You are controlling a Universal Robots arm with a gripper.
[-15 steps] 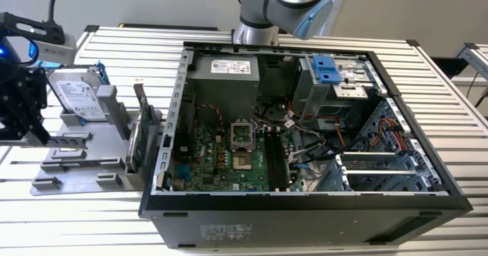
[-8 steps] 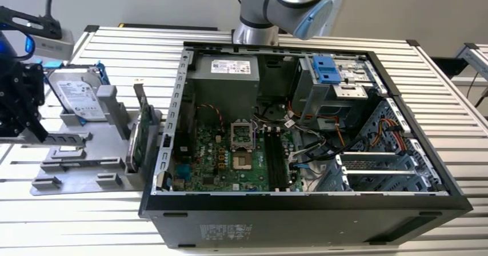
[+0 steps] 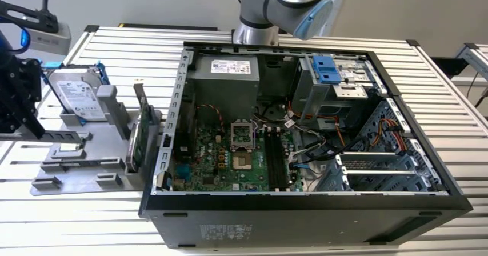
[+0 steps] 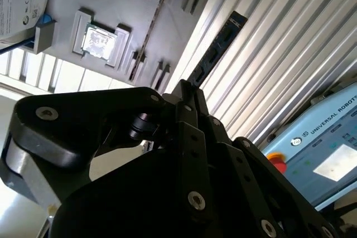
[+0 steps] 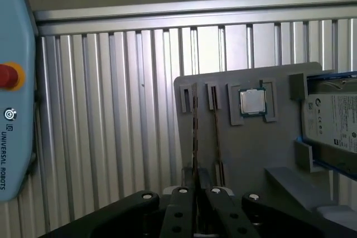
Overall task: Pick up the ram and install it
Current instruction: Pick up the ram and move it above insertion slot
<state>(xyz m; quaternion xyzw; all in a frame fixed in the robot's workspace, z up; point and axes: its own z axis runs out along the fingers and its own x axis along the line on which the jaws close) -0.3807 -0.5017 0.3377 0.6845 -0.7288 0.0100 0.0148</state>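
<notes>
gripper: i see my black gripper [image 5: 195, 187] pinched narrow on the ram [image 4: 215, 51], above the grey plastic holder tray [image 5: 262, 149].
ram: long thin dark circuit-board stick, edge-on between the fingers, reaching out toward the tray.
beyond: open black computer case [image 3: 305, 204], just beside the tray.

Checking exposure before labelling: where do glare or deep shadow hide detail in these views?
Exterior view: even light, computer case interior shadowed. Second wrist view: the tool and the ram it grips are backlit against bright table slats. First wrist view: glare on the processor.
</notes>
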